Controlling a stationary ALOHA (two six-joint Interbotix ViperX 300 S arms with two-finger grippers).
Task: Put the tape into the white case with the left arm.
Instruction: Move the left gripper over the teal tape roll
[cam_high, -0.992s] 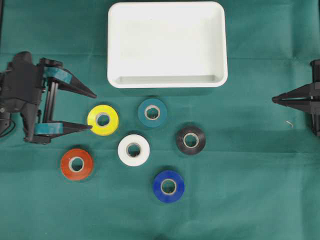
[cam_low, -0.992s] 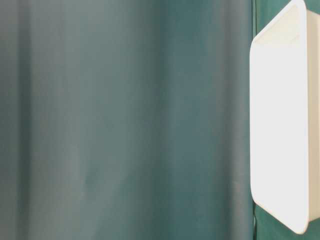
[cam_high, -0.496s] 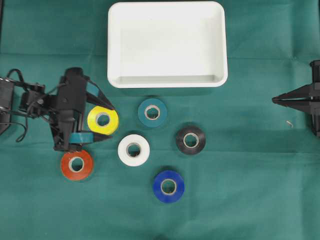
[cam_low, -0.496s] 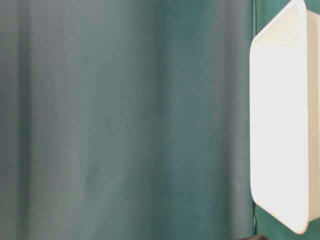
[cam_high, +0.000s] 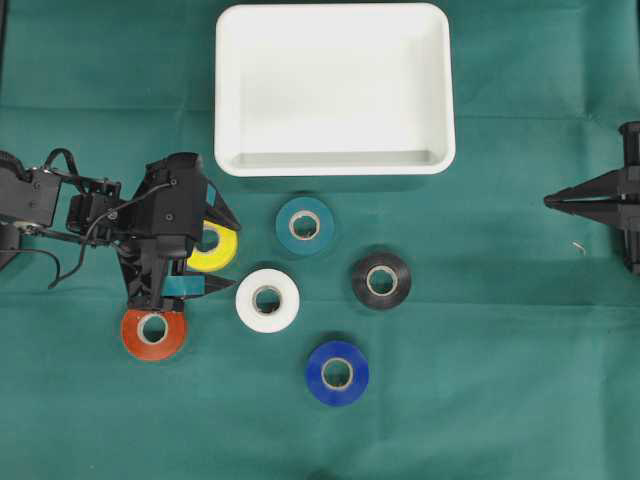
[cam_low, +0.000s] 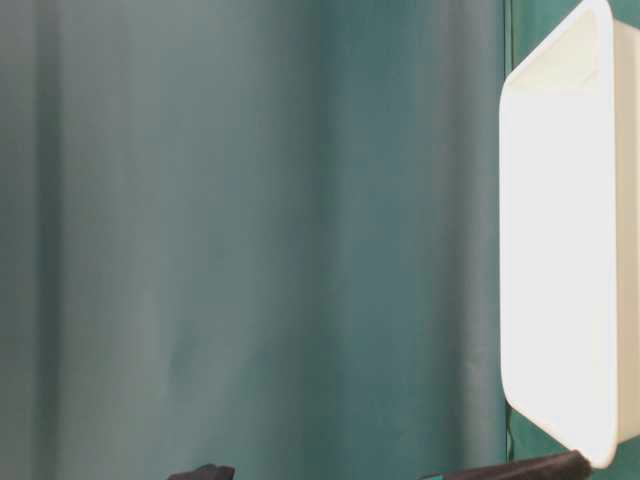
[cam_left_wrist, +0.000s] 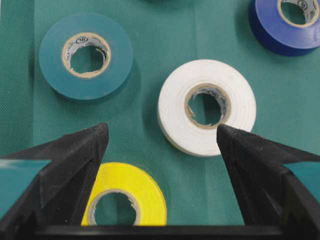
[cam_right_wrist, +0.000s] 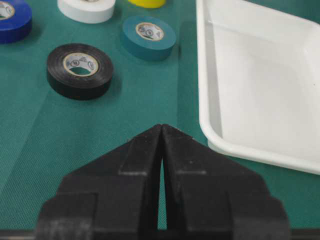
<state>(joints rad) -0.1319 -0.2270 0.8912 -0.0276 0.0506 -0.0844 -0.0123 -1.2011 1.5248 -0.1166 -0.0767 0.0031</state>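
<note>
Yellow tape (cam_left_wrist: 125, 200), between open left end effector (cam_left_wrist: 162, 137) fingers

Matt woven green cloth (cam_high: 480, 400); glossy smooth plastic white case (cam_high: 333, 160); tape rolls w/ cardboard cores.

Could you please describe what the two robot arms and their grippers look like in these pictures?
Both are black. The left gripper has long pointed fingers banded in teal, with loose black cables looping behind its wrist. The right gripper is plain black, with tapering fingers and no bands.
</note>
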